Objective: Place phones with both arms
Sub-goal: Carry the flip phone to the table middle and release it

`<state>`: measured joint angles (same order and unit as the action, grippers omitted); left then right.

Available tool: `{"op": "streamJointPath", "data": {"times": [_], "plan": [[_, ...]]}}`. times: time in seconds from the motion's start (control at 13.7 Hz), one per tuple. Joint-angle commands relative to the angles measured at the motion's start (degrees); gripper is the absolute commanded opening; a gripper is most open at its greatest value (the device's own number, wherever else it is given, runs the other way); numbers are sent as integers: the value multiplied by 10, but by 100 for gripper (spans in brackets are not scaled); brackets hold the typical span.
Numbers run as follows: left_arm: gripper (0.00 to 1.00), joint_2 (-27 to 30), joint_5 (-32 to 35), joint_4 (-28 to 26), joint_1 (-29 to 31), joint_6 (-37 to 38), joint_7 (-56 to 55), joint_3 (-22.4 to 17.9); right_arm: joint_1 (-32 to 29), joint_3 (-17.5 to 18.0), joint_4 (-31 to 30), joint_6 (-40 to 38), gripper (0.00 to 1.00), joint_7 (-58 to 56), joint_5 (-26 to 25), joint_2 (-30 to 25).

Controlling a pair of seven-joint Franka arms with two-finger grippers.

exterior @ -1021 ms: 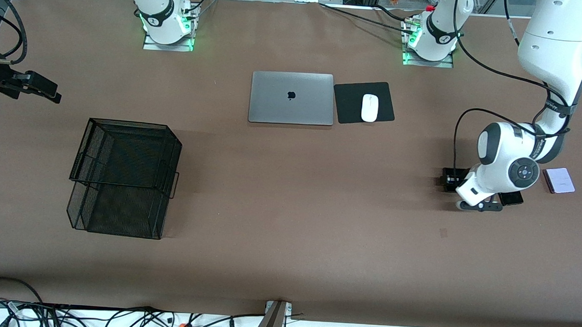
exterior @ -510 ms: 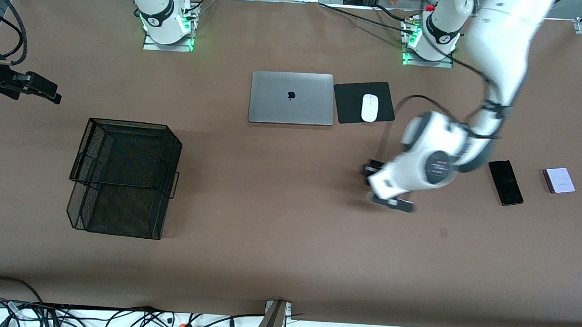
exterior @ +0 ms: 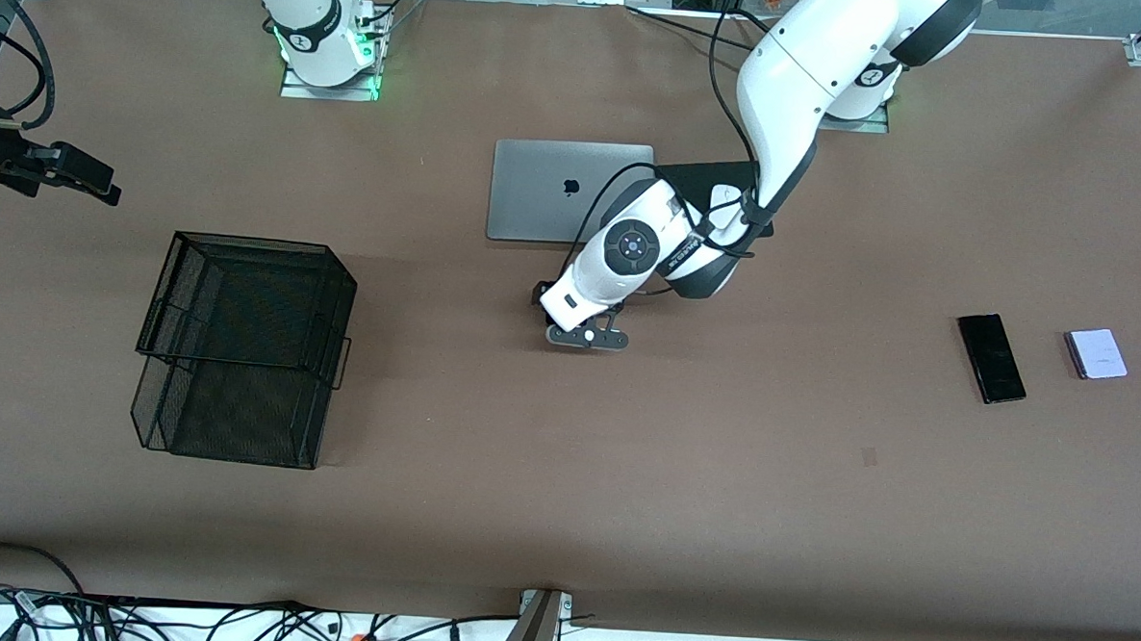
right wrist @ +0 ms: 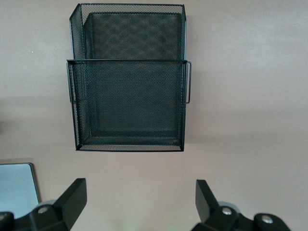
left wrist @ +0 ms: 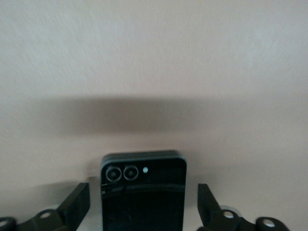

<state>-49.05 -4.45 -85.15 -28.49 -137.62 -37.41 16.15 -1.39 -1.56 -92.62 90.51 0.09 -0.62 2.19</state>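
My left gripper (exterior: pixel 584 336) is over bare table in the middle, just off the silver laptop's edge. It is open around the small squarish black phone (left wrist: pixel 143 197), which sits between its fingers (left wrist: pixel 77 204) with the two camera lenses showing. The long slim black phone (exterior: pixel 991 358) and the pale lavender-white phone (exterior: pixel 1096 353) lie side by side on the table at the left arm's end. My right gripper (exterior: pixel 57 168) waits at the right arm's end of the table, open and empty (right wrist: pixel 141 197), looking down on the mesh tray.
A black two-tier wire mesh tray (exterior: pixel 256 241) stands toward the right arm's end and also shows in the right wrist view (right wrist: pixel 127 60). The closed silver laptop (exterior: pixel 537 194) and a white mouse (exterior: pixel 725 197) on a black pad lie near the bases, partly under the left arm.
My left arm has swung from the left arm's end of the table to the middle, carrying the small black phone. The long black phone is now uncovered. The right arm has not moved.
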Motion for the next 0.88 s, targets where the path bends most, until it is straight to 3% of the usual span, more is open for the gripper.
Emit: {"op": "streamJointPath", "data": {"times": [0.0, 0.22, 0.36, 0.44, 0.66, 0.8], "plan": [[100, 56, -3, 2, 53, 118, 11, -17, 0, 7, 0, 10, 100, -4, 4, 6], [100, 103, 29, 6, 174, 303, 51, -17, 43, 9, 1, 42, 100, 3, 5, 32], [100, 103, 117, 2, 238, 367, 96, -18, 114, 9, 1, 80, 100, 71, 8, 66], [100, 101, 160, 1, 271, 384, 125, -18, 153, 9, 2, 106, 100, 145, 7, 90], [100, 100, 201, -1, 370, 395, 215, -20, 284, 9, 12, 214, 100, 323, 6, 185], [100, 97, 240, 0, 442, 380, 248, -19, 362, 7, 69, 272, 100, 420, 0, 277]]}}
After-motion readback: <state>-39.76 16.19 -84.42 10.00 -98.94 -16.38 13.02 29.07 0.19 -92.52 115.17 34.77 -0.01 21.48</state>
